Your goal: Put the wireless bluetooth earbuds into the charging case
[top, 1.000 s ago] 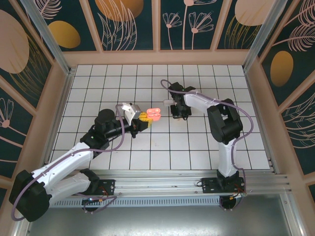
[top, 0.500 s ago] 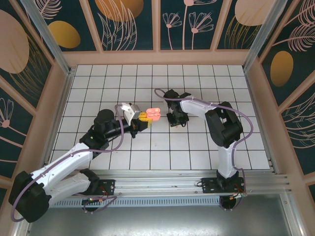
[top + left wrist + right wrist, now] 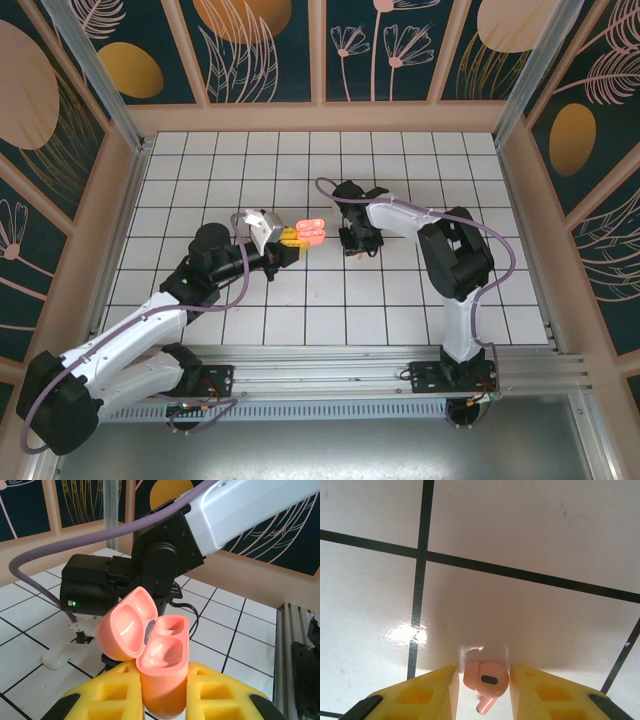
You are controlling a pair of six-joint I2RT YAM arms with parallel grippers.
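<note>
Salmon-pink, its lid hinged open, the charging case (image 3: 162, 662) stands at the bottom centre of the left wrist view. The left gripper (image 3: 162, 692) is clamped tight on its lower body with yellow fingers (image 3: 112, 692). At the bottom of the right wrist view a pink earbud (image 3: 486, 679) lies on the white tiled floor (image 3: 520, 530). The right gripper (image 3: 483, 669) brackets it with fingers slightly parted, a sliver of gap each side, gripping nothing.

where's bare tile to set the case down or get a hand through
Bare tiles lie along the back wall and right of the right arm. Crowded at centre: the left gripper holds the open charging case beside the right gripper, over a pink earbud.
</note>
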